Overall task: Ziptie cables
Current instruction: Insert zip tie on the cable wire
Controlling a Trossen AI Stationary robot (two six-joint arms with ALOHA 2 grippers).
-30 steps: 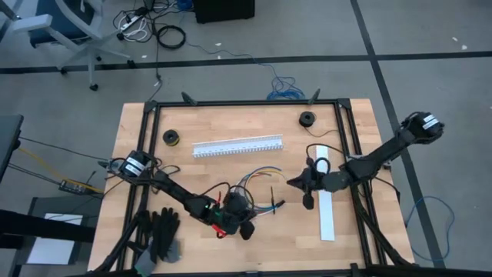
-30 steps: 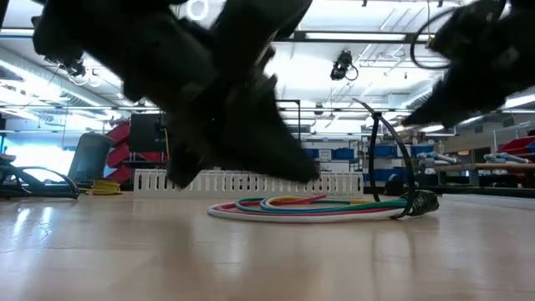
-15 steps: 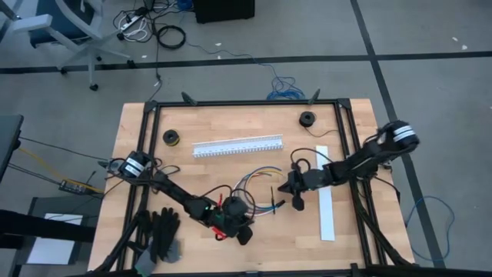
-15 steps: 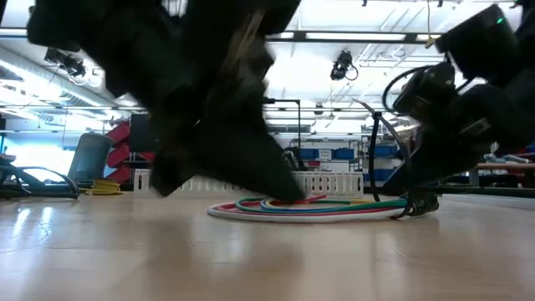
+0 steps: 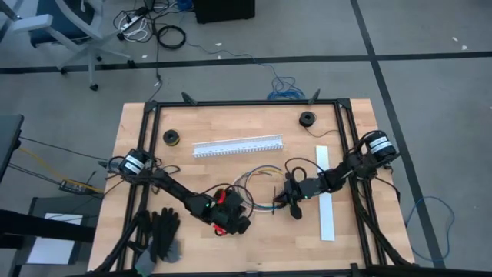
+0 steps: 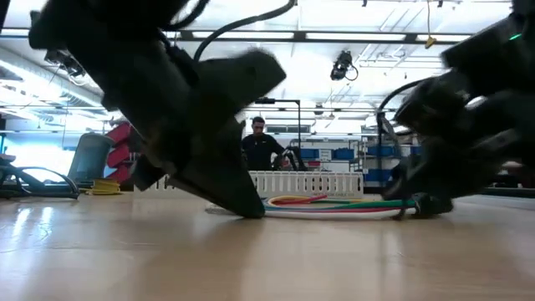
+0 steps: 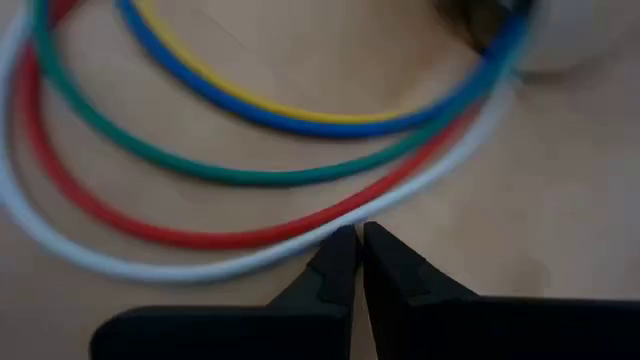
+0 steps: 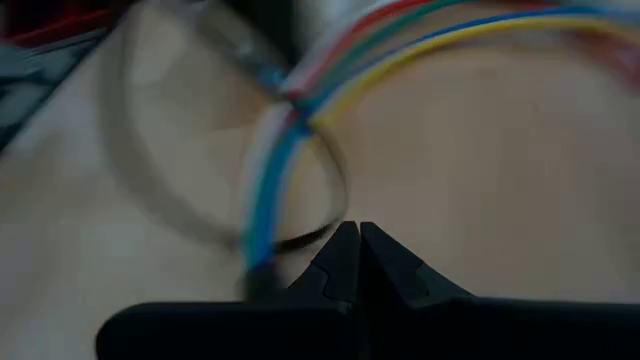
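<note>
The left tool (image 7: pixel 358 238) and right tool (image 8: pixel 356 235) were brought together, empty, beside the cables (image 5: pixel 257 178); gathering seemed pending, and a firm grasp was required.

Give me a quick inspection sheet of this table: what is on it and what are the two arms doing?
Surface: wooden table in a black frame.
Job's things: colored cables looped mid-table; red, green, blue, yellow and white strands lie flat.
Clutter: white slotted channel, white strip, two small spools, black gloves.
Grippers: left gripper shut, tips at the white strand; right gripper shut, beside the cables' other end.
Cables: robot cords along the frame; more on the floor.
Surroundings: office chair; a person behind the table.
</note>
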